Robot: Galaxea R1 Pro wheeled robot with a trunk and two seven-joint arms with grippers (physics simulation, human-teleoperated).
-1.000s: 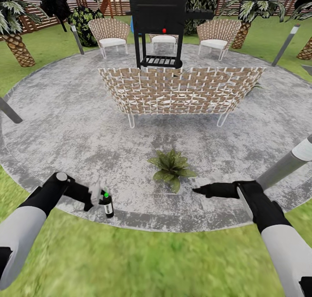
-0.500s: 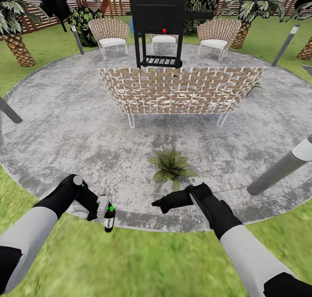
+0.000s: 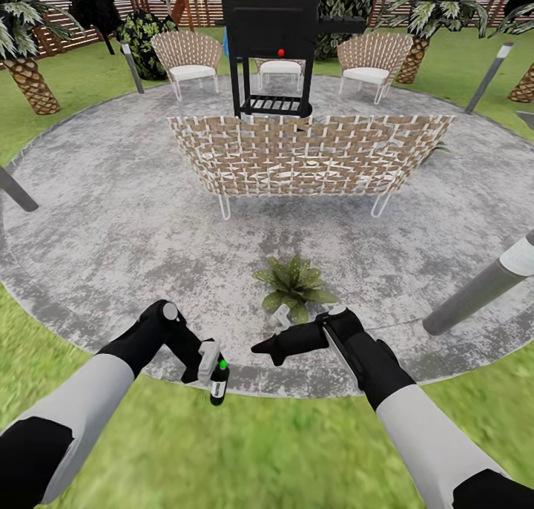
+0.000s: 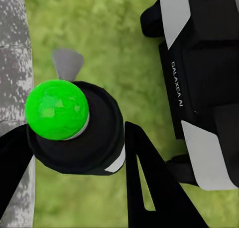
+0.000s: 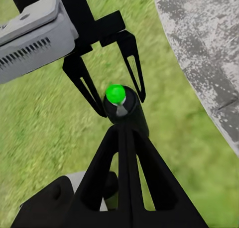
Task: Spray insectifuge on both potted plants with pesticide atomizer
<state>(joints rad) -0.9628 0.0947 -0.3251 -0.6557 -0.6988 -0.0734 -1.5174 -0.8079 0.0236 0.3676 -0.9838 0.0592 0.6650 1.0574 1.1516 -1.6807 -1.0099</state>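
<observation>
1. While my left gripper (image 3: 215, 379) hangs over the seam between patio and lawn, its two dark fingers (image 4: 149, 188) are clamped on the pesticide atomizer (image 3: 218, 383), one on each side of the black body.
2. Look down my left wrist camera: the atomizer's (image 4: 79, 133) bright green cap sits right between the fingers, a pale grey spray tip pokes out past it, and grass lies beneath.
3. The bottle stands roughly upright in my grip, green cap on top, off the ground as far as I can tell.
4. Over to my right gripper (image 3: 261, 348): the black fingers run together to one point in the head view and in the right wrist view, so I call them closed, with nothing between them.
5. That point aims straight at the atomizer (image 5: 124, 108), very near it; whether it touches, I cannot tell.
6. In the right wrist view my left gripper (image 5: 112, 96) straddles the bottle from the far side.
7. Just beyond my right arm sits one potted plant (image 3: 295, 286), broad green leaves spread low on the patio (image 3: 111, 219); its pot is hidden under them.
8. Behind it stands a woven bench (image 3: 308, 156), then a black grill (image 3: 271, 41), two woven chairs and the slatted fence.
9. The lawn (image 3: 245, 450) lies under both my forearms.
</observation>
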